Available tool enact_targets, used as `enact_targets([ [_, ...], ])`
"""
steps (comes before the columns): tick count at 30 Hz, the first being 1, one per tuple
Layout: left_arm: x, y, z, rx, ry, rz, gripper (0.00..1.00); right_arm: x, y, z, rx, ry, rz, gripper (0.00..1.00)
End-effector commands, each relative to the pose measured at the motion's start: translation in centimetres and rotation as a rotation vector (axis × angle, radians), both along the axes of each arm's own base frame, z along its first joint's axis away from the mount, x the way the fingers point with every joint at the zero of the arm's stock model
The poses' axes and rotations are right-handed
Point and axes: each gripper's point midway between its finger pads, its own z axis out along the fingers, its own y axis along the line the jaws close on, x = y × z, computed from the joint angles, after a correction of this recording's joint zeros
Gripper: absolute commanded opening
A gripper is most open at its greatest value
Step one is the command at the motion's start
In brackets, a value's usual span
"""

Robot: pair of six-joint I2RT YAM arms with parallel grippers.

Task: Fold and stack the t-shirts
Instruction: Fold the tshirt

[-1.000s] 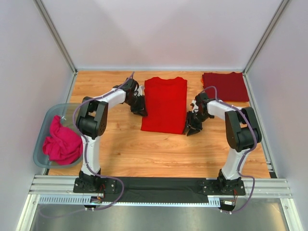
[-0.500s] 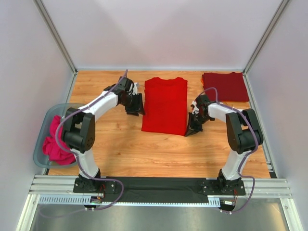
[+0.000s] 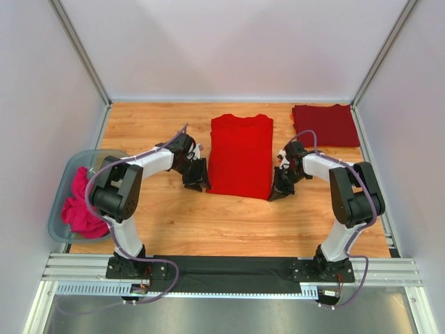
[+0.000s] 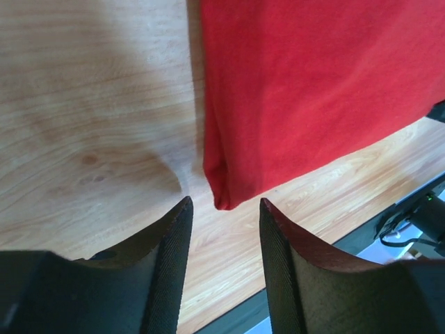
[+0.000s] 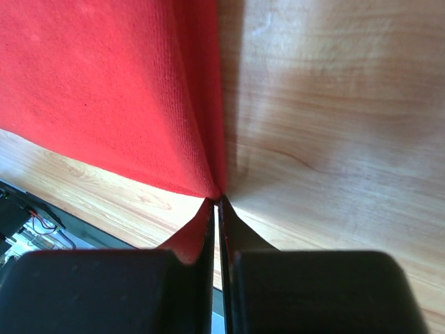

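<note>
Top view and both wrist views, one instant; the bright red t-shirt [image 3: 240, 154] lies flat in the middle of the table [image 3: 229, 223], already narrowed to a long panel whose long axis runs from the far edge toward the arm bases; the maroon t-shirt [image 3: 325, 124] rests folded at the far right corner, well apart from it. The right gripper [image 5: 219, 200] has its jaws pressed together on the near right corner of the bright red t-shirt, cloth pinched between them and drawn up into a small peak. The left gripper [image 4: 225, 202] stands with jaws spread and nothing between them; the near left corner of the cloth lies just ahead of the gap, pointing into it, touching neither jaw. Governing relation: the two near corners sit at either end of the short near hem, one arm at each, so the left need only advance and close before both can carry that hem toward the far end, judging by the layout. A bin [image 3: 59, 209] holding pink cloth [image 3: 87, 209] stands at the left edge.
</note>
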Motion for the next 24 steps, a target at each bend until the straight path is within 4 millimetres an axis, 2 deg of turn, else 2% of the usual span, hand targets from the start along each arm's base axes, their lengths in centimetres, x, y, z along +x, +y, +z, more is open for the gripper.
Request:
enact_targets([
  [1, -0.5, -0.3, -1.0, -0.004, 0.017, 0.016, 0.5, -0.1, -0.1, 0.4, -0.007, -0.034, -0.002, 0.0],
  [2, -0.8, -0.3, -1.3, -0.003, 0.025, 0.023, 0.47, -0.2, -0.1, 0.5, -0.007, -0.035, -0.005, 0.0],
  [5, -1.3, -0.3, -2.3, -0.015, 0.042, 0.041, 0.3, -0.9, -0.2, 0.3, -0.007, -0.031, -0.006, 0.0],
  [6, -1.2, -0.4, -2.3, -0.019, 0.043, 0.043, 0.21, -1.3, -0.3, 0.1, -0.009, -0.022, -0.009, 0.0],
  [8, -1.4, -0.5, -2.3, -0.029, 0.051, 0.041, 0.11, -1.6, -0.3, -0.2, -0.002, -0.018, -0.019, 0.0],
  [9, -1.5, -0.5, -2.2, -0.031, 0.051, 0.04, 0.01, -2.2, -0.4, -0.5, 0.0, -0.006, -0.026, 0.0],
  [13, -2.6, -0.5, -1.6, -0.046, 0.067, 0.051, 0.0, -3.0, -0.1, -0.5, 0.015, 0.0, -0.047, 0.0],
  [16, -4.4, -0.1, -0.9, -0.054, 0.084, 0.077, 0.0, -3.6, 0.0, 0.3, 0.022, -0.009, -0.06, 0.0],
  [20, -8.0, 0.2, -0.2, -0.085, 0.136, 0.098, 0.0, -5.7, -0.5, 1.1, 0.01, 0.005, -0.076, 0.0],
  [22, -9.0, 0.2, 0.6, -0.105, 0.131, 0.105, 0.0, -6.5, -0.4, 1.9, 0.023, -0.013, -0.084, 0.0],
  [24, -10.6, 0.3, 0.5, -0.107, 0.151, 0.108, 0.0, -8.1, -0.6, 1.9, 0.012, 0.011, -0.081, 0.0],
])
